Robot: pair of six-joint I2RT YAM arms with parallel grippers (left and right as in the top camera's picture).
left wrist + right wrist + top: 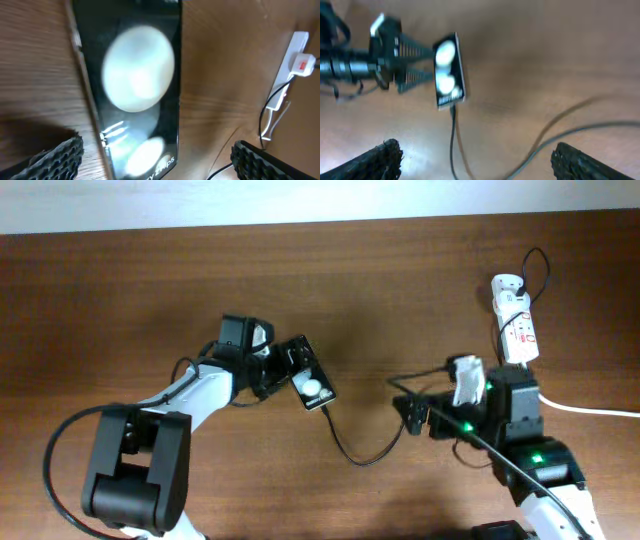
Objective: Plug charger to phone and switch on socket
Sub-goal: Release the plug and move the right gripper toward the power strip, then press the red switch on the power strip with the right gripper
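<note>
Phone, a glossy black rectangular slab (pixel 306 377), is blurred; we cannot tell whether the thin black cable (pixel 350 452) is seated. Left end effector (pixel 156 157) and right end effector (pixel 477 152) gape empty.

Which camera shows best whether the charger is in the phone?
Right wrist: the whole phone with the charger meeting its lower edge, though blurred. Overhead shows that joint small. Left wrist shows the phone's face close and blurred, that edge at the frame's bottom.
</note>
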